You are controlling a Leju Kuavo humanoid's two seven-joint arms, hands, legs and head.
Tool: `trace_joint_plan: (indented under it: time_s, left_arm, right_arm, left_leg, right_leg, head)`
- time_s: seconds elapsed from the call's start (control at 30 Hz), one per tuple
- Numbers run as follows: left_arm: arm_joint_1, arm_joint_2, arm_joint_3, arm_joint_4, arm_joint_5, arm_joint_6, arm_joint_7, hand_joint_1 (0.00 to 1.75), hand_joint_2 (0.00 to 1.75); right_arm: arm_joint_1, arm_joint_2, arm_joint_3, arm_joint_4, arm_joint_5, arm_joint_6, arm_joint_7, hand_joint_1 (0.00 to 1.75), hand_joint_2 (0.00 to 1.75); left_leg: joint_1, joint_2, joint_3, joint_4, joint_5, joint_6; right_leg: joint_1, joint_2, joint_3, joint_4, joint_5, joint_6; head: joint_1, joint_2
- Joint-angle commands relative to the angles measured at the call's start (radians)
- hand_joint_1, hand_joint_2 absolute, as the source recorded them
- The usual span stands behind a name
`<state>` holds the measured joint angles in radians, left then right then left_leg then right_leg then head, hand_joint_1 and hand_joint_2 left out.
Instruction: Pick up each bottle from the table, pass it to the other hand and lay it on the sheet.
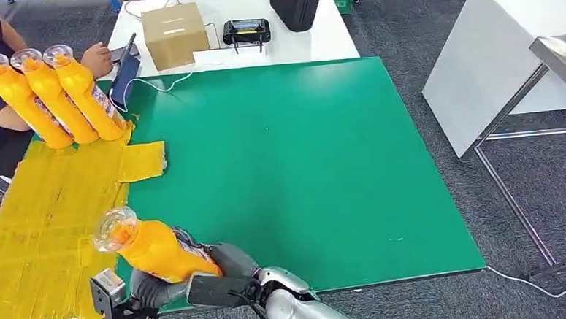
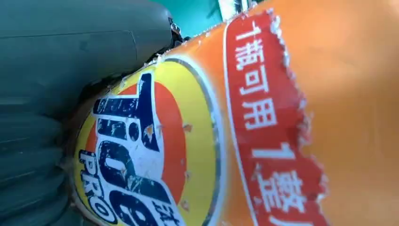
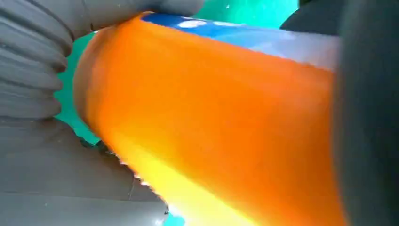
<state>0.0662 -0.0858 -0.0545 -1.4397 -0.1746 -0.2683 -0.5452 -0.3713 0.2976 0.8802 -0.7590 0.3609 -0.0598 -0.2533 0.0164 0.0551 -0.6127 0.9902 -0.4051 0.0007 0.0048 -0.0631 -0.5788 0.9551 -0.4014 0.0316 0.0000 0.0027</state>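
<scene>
1. Two hands meet on one bottle (image 1: 157,248) at the near table (image 1: 302,166) edge: the left hand sits under it, the right hand (image 1: 220,276) is open around it, cap tilted up beyond the fingers toward the sheet (image 1: 42,216). Close up, the left hand (image 2: 70,94) presses the label and the right hand (image 3: 56,117) the body; whether the left fingers have fully closed, I cannot tell.
2. Risk: if the left grip is not firm, the bottle could slip.
3. Risk: the smooth round body may roll once laid down.
4. Three bottles (image 1: 50,95) already stand far beyond the fingertips; a long swing could knock them.
</scene>
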Motion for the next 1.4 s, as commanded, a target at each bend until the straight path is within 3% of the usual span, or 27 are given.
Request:
trace_joint_plan:
  time_s: [0.03, 0.23, 0.27, 0.4, 0.47, 0.53, 0.73, 0.77, 0.8, 0.87, 1.0, 1.1, 1.17, 1.2, 1.23, 1.4]
  left_arm:
    - [-0.039, 0.044, 0.076, -0.094, -0.207, 0.192, 0.032, 1.75, 1.75]
    - [-0.045, 0.047, 0.083, -0.092, -0.225, 0.194, 0.035, 1.75, 1.75]
    - [-0.054, 0.059, 0.088, -0.086, -0.32, 0.282, 0.051, 1.75, 1.75]
    - [-0.132, 0.132, 0.17, 0.001, -0.55, 0.451, 0.15, 1.75, 1.75]
    - [-0.164, 0.171, 0.221, 0.066, -0.753, 0.574, 0.196, 1.75, 1.75]
    - [-0.182, 0.229, 0.242, 0.15, -1.116, 0.676, 0.334, 1.75, 1.75]
    - [-0.181, 0.227, 0.249, 0.179, -1.157, 0.691, 0.348, 1.75, 1.75]
    - [-0.182, 0.248, 0.235, 0.193, -1.279, 0.668, 0.421, 1.75, 1.75]
    - [-0.184, 0.338, 0.139, 0.24, -1.396, 0.66, 0.568, 1.75, 1.75]
    - [-0.212, 0.351, 0.113, 0.37, -1.396, 0.675, 0.611, 1.75, 1.75]
    - [-0.283, 0.373, 0.058, 0.596, -1.396, 0.708, 0.65, 1.75, 1.75]
    - [-0.303, 0.362, 0.104, 0.702, -1.395, 0.723, 0.584, 1.75, 1.75]
    - [-0.289, 0.353, 0.145, 0.715, -1.382, 0.725, 0.507, 1.75, 1.75]
    - [-0.274, 0.348, 0.161, 0.705, -1.36, 0.721, 0.45, 0.0, 1.75]
    - [-0.256, 0.343, 0.173, 0.69, -1.337, 0.72, 0.403, 0.0, 1.75]
    - [-0.252, 0.342, 0.174, 0.688, -1.336, 0.72, 0.401, 0.0, 1.75]
  right_arm:
    - [0.139, -0.177, -0.233, -0.454, -0.021, 0.037, -0.014, 0.0, 1.75]
    - [0.16, -0.172, -0.234, -0.482, -0.009, 0.045, 0.002, 0.0, 1.75]
    - [0.163, -0.182, -0.23, -0.504, 0.01, 0.026, -0.016, 0.0, 0.0]
    - [0.22, -0.223, -0.254, -0.665, -0.015, 0.035, -0.028, 0.0, 0.0]
    - [0.245, -0.245, -0.257, -0.729, -0.029, 0.047, -0.043, 0.0, 0.0]
    - [0.262, -0.271, -0.26, -0.783, -0.052, 0.054, -0.068, 0.0, 0.0]
    - [0.258, -0.275, -0.265, -0.784, -0.058, 0.057, -0.07, 0.0, 0.0]
    - [0.259, -0.272, -0.267, -0.784, -0.066, 0.055, -0.083, 0.0, 0.0]
    - [0.257, -0.279, -0.266, -0.798, -0.072, 0.056, -0.086, 0.0, 0.0]
    - [0.244, -0.301, -0.265, -0.811, -0.083, 0.067, -0.077, 0.0, 0.0]
    - [0.247, -0.305, -0.251, -0.822, -0.077, 0.083, -0.076, 0.0, 0.0]
    - [0.25, -0.315, -0.233, -0.811, -0.06, 0.084, -0.075, 0.0, 0.0]
    - [0.25, -0.32, -0.23, -0.808, -0.057, 0.082, -0.078, 0.0, 0.0]
    - [0.248, -0.323, -0.23, -0.807, -0.058, 0.08, -0.081, 0.0, 0.0]
    - [0.245, -0.323, -0.234, -0.803, -0.061, 0.079, -0.083, 0.0, 0.0]
    - [0.244, -0.323, -0.235, -0.802, -0.061, 0.079, -0.084, 0.0, 0.0]
  left_leg:
    - [-0.001, -0.009, 0.002, 0.0, -0.001, 0.001]
    - [-0.002, -0.007, 0.003, 0.0, -0.001, 0.0]
    - [-0.001, -0.006, 0.002, 0.0, -0.001, 0.0]
    - [-0.001, -0.007, 0.001, 0.0, 0.0, 0.0]
    - [-0.002, -0.007, 0.002, -0.001, 0.0, 0.0]
    - [-0.002, -0.006, 0.004, -0.002, 0.0, 0.0]
    - [-0.002, -0.005, 0.003, -0.001, 0.0, 0.0]
    - [-0.002, -0.008, 0.005, -0.001, -0.001, 0.001]
    - [-0.002, -0.006, 0.003, -0.001, 0.0, 0.001]
    - [-0.002, -0.006, 0.005, -0.002, 0.0, 0.001]
    - [-0.003, -0.005, 0.004, -0.002, 0.001, 0.0]
    - [-0.004, -0.009, 0.007, -0.003, 0.0, 0.0]
    - [-0.004, -0.005, 0.007, -0.003, 0.001, 0.002]
    - [-0.004, -0.006, 0.009, -0.004, 0.001, 0.002]
    - [-0.004, -0.007, 0.009, -0.003, 0.001, 0.002]
    - [-0.006, -0.006, 0.014, -0.003, 0.0, 0.001]
  right_leg:
    - [-0.002, 0.0, 0.004, 0.001, -0.003, 0.0]
    - [-0.003, 0.001, 0.004, 0.001, -0.003, 0.0]
    - [-0.002, 0.0, 0.003, 0.0, -0.001, 0.0]
    - [-0.002, -0.001, 0.002, 0.001, -0.001, 0.0]
    - [-0.002, -0.001, 0.003, 0.001, -0.002, 0.0]
    - [-0.002, 0.001, 0.004, 0.0, -0.002, 0.0]
    - [-0.002, 0.001, 0.002, 0.001, -0.001, 0.0]
    - [-0.003, 0.001, 0.005, 0.002, -0.003, 0.0]
    - [-0.003, 0.001, 0.003, 0.002, -0.002, 0.0]
    - [-0.004, 0.001, 0.004, 0.002, -0.002, 0.0]
    - [-0.004, 0.0, 0.002, 0.001, -0.001, 0.0]
    - [-0.006, 0.001, 0.005, 0.002, -0.003, 0.0]
    - [-0.005, 0.002, 0.005, 0.001, -0.002, 0.0]
    - [-0.006, 0.002, 0.008, 0.001, -0.002, 0.0]
    - [-0.006, 0.0, 0.009, 0.001, -0.002, 0.0]
    - [-0.008, 0.002, 0.012, 0.003, -0.005, -0.002]
  head:
    - [0.0, 0.0]
    - [0.0, 0.0]
    - [0.0, 0.0]
    - [0.0, 0.0]
    - [0.0, 0.0]
    - [0.0, 0.0]
    - [0.0, 0.0]
    - [0.0, 0.0]
    - [0.0, 0.0]
    - [0.0, 0.0]
    - [0.0, 0.0]
    - [0.0, 0.0]
    - [0.0, 0.0]
    - [0.0, 0.0]
    - [0.0, 0.0]
    - [0.0, 0.0]
